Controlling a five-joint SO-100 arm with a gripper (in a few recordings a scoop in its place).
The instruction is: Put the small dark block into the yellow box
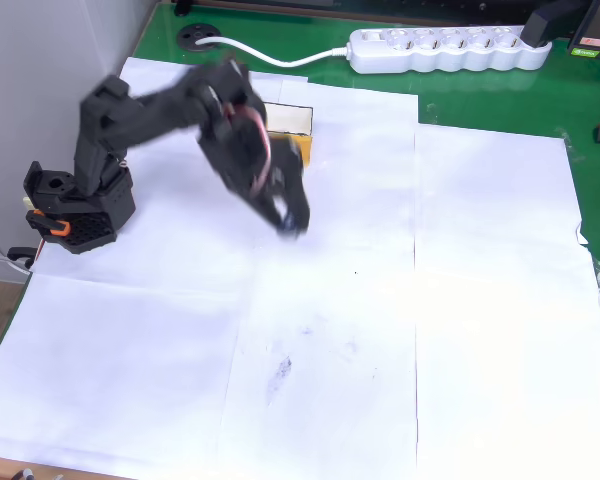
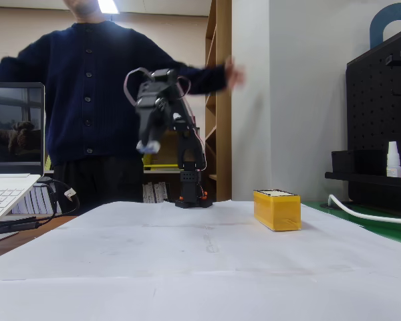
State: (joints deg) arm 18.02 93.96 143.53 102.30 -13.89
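Hanging blurred above the paper-covered table (image 1: 460, 300), the claw (image 1: 288, 214) sits just beside the yellow box (image 2: 277, 209); whether it grips anything is unclear.

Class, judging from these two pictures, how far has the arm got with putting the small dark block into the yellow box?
Done: nothing can be confirmed; the block cannot be picked out on the white paper.

In hand: the gripper is raised well above the table, blurred by motion; whether it carries anything is unclear.

Left: getting the block into the yellow box, which stands on the paper partly under the arm in the overhead view.
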